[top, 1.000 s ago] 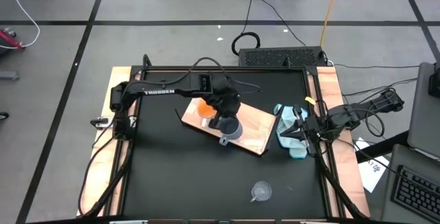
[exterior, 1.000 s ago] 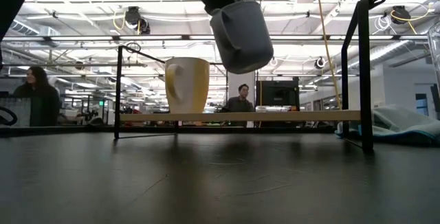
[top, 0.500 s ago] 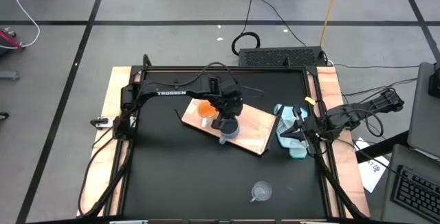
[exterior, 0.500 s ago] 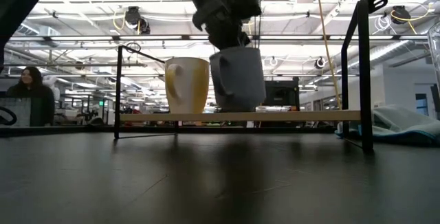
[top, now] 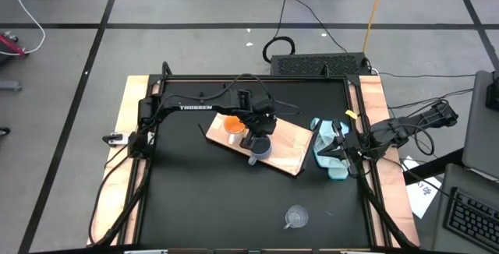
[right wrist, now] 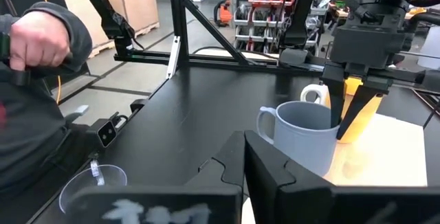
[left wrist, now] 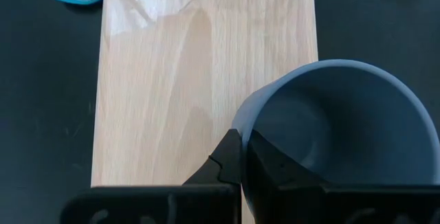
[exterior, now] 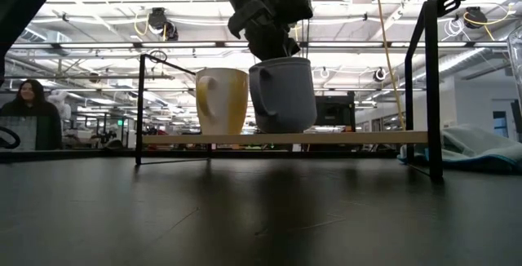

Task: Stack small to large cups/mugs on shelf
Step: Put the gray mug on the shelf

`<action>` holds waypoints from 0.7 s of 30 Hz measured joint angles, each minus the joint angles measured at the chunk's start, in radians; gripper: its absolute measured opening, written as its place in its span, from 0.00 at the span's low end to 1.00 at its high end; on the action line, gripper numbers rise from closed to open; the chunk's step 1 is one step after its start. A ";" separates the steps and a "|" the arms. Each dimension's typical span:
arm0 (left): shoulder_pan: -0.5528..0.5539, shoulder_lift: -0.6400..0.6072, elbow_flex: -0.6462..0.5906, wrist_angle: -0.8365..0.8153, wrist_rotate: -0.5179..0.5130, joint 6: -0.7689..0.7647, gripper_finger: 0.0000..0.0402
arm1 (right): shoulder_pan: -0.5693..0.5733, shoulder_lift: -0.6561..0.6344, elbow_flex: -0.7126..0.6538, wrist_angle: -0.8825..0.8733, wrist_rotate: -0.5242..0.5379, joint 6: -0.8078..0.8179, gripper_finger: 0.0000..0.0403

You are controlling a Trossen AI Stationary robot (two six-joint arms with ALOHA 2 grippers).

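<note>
The grey-blue mug [exterior: 283,95] stands upright on the light-wood shelf [exterior: 359,138], close beside the orange mug [exterior: 222,100], which also stands on its base there. My left gripper [top: 256,135] comes down from above and is shut on the grey-blue mug [left wrist: 344,135]. The clear glass cup [top: 296,217] stands on the black tabletop near the front edge. My right gripper [right wrist: 243,165] is shut and empty at the table's right side, by the light blue cloth [top: 330,149]. My left gripper pinches the grey-blue mug's wall at the rim [left wrist: 239,136], one finger inside the mug and one outside. The fingers [right wrist: 335,107] point down from above. The mug sits upright with its base on the shelf, its handle [right wrist: 265,124] away from the fingers.
The shelf [top: 288,146] lies slantwise at the table's middle, with bare board to the right of the mugs. A black frame post [exterior: 431,95] stands at the right in the low view. A person's hand [right wrist: 41,38] shows beyond the table.
My left gripper has gone down with the grey-blue mug. The mug, first lifted clear and tilted above the shelf, now stands upright on the shelf beside the orange mug.
</note>
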State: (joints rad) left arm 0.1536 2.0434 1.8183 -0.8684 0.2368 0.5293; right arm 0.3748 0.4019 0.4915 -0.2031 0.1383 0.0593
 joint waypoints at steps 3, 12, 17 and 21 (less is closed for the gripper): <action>-0.006 0.000 0.000 0.000 -0.004 -0.001 0.01 | 0.000 0.000 0.000 0.001 0.000 0.000 0.00; -0.019 0.000 0.000 0.003 -0.036 -0.016 0.02 | 0.000 0.000 0.000 0.003 0.000 0.000 0.00; -0.017 0.000 0.000 0.032 -0.055 -0.052 0.03 | 0.000 0.000 0.000 -0.002 0.000 0.000 0.00; -0.014 0.002 -0.001 0.040 -0.058 -0.052 0.09 | 0.000 0.000 0.000 -0.012 0.000 0.001 0.00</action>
State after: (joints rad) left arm 0.1392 2.0453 1.8171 -0.8286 0.1783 0.4776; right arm 0.3748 0.4023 0.4915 -0.2150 0.1384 0.0601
